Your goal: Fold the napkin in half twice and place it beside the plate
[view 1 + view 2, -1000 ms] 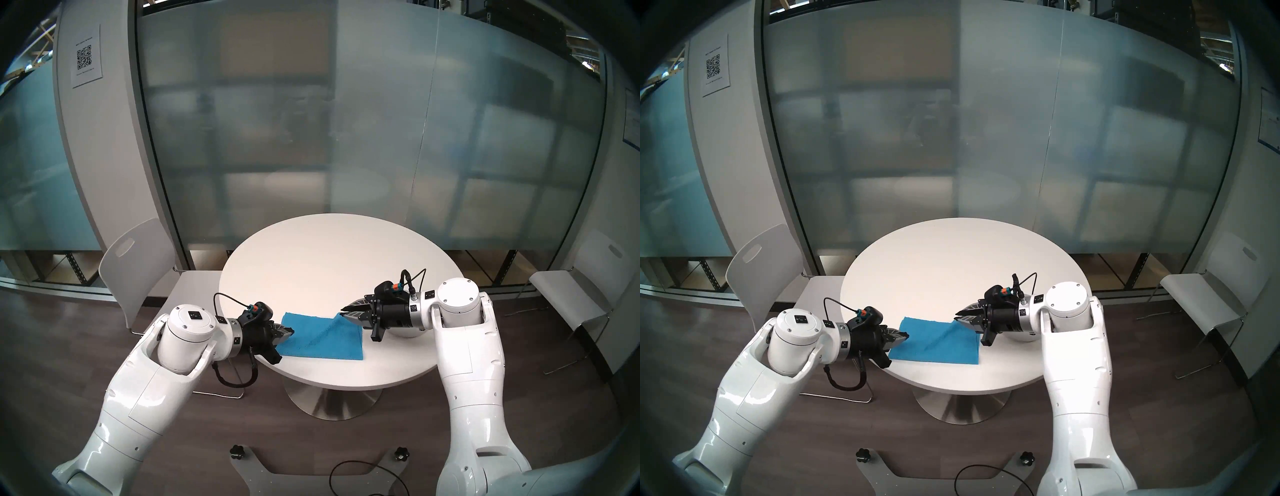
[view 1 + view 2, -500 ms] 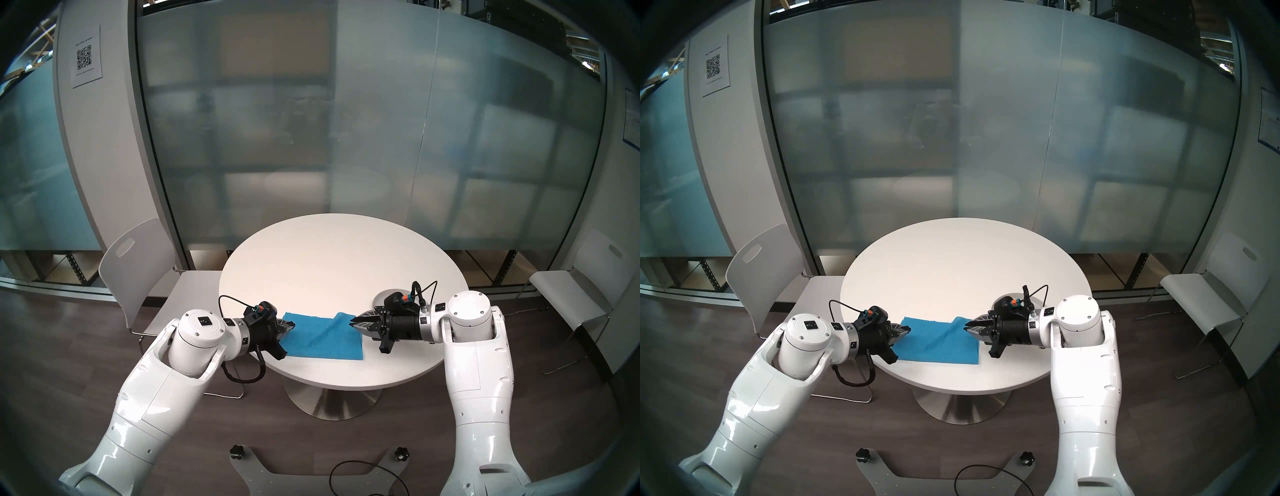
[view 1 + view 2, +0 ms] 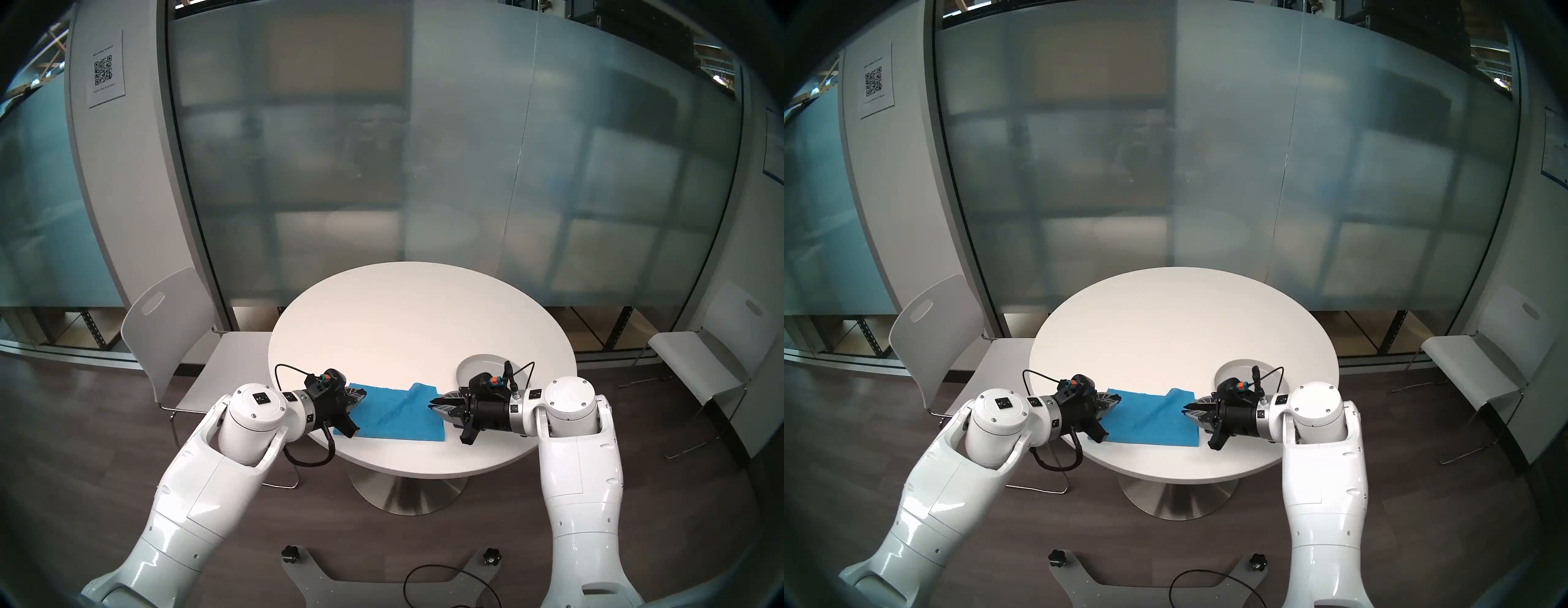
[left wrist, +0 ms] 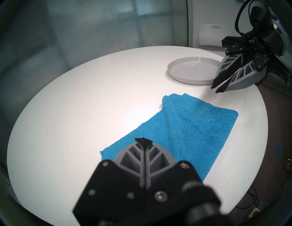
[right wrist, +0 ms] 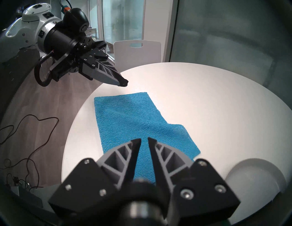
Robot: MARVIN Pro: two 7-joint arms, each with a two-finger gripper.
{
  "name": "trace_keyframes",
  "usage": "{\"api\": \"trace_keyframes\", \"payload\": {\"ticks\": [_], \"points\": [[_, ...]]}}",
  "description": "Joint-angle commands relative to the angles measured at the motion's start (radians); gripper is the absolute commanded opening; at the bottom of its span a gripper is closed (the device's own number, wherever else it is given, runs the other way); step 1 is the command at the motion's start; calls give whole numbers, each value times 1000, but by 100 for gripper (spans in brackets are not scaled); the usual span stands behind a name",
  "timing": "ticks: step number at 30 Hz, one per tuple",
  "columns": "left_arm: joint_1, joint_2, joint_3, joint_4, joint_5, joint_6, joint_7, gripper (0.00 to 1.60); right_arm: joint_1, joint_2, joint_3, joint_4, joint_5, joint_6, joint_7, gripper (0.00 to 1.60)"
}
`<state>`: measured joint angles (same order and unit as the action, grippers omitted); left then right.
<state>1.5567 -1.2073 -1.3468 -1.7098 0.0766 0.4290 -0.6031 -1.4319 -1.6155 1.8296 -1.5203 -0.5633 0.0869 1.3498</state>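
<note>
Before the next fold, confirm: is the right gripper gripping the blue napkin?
No. In the right wrist view the right gripper has its fingers parted above the napkin, nothing pinched between them.

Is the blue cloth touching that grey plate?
Apart. In the left wrist view, a strip of bare white table lies between the blue cloth and the grey plate.

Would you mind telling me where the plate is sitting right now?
In the head view the plate sits on the round table's right side, just behind the right hand, a little beyond the blue napkin's right end.
</note>
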Motion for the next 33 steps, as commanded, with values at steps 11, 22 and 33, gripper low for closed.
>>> {"api": "trace_keyframes", "payload": {"ticks": [11, 22, 33], "points": [[-11, -8, -4, 8, 3, -21, 19, 0, 54, -22, -9, 90, -17, -79, -125, 72], [-25, -14, -1, 44, 12, -37, 39, 0, 119, -27, -31, 169, -34, -86, -155, 72], [-46, -10, 16, 92, 34, -54, 41, 0, 147, -26, -40, 206, -36, -86, -156, 72]]}}
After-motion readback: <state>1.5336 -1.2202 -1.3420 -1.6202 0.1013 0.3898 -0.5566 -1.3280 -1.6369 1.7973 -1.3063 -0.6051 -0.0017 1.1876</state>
